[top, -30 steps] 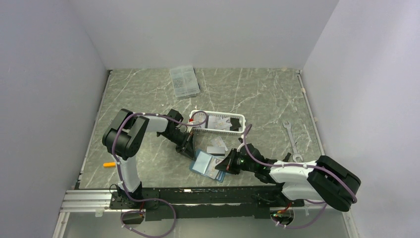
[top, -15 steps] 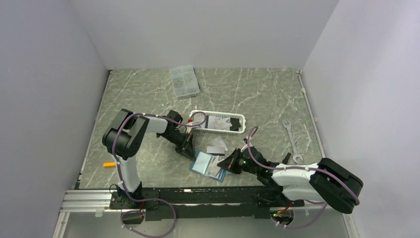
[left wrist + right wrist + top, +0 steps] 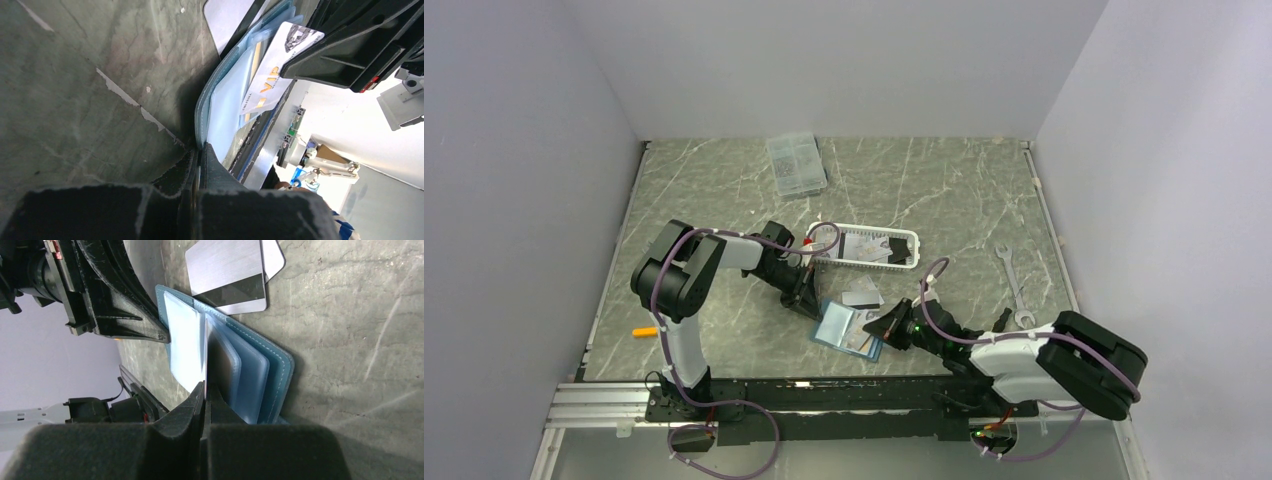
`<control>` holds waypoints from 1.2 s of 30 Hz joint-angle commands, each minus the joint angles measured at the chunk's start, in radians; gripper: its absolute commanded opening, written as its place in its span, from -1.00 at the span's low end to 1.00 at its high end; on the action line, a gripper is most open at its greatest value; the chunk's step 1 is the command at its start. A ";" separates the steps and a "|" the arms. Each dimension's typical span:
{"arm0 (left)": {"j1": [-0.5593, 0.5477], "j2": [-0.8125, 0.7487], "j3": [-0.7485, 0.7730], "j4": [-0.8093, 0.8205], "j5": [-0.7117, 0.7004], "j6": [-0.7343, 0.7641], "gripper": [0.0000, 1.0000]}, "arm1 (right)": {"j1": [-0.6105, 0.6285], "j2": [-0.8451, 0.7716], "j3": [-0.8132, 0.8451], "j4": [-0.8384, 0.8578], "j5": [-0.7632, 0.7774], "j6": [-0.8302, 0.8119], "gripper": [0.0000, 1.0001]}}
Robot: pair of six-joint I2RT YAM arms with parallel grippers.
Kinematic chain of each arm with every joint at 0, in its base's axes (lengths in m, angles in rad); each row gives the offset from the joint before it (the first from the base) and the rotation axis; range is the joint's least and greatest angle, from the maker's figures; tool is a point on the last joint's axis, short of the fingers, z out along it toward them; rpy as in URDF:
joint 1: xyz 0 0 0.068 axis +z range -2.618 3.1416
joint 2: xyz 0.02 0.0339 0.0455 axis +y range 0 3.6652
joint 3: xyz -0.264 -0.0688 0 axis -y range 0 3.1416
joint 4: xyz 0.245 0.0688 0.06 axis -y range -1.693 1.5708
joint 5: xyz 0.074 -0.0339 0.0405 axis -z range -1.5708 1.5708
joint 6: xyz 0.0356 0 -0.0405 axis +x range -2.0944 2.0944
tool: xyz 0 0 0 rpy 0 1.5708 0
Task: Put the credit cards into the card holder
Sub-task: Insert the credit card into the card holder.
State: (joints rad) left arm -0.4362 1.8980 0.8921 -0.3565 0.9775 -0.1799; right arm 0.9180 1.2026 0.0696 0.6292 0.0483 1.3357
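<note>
The teal card holder (image 3: 836, 326) lies open on the table near the front, its pale blue slots (image 3: 252, 372) facing up. My left gripper (image 3: 200, 149) is shut on its left edge, low against the table. My right gripper (image 3: 205, 386) is shut on a pale credit card (image 3: 272, 75) marked VIP, held edge-on over the holder's slots, its front end among the sleeves. A silver credit card (image 3: 227, 272) with a black stripe lies flat just beyond the holder, on top of another pale one (image 3: 274, 255).
A white slatted basket (image 3: 864, 246) stands just behind the holder. A clear compartment box (image 3: 796, 163) sits at the back. A wrench (image 3: 1014, 285) lies to the right, and a small orange object (image 3: 644, 331) to the left near the front.
My right gripper has hardly moved with its card, still over the open holder. The left gripper has stayed at the holder's edge.
</note>
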 commanded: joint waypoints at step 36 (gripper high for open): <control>-0.007 -0.026 -0.002 -0.001 0.024 0.014 -1.00 | 0.019 0.166 0.076 -0.062 -0.135 -0.028 -1.00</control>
State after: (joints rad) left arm -0.4381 1.8977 0.8917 -0.3626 0.9791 -0.1780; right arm 0.9318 1.3518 0.1337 0.6720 -0.0467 1.3388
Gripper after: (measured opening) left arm 0.021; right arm 0.009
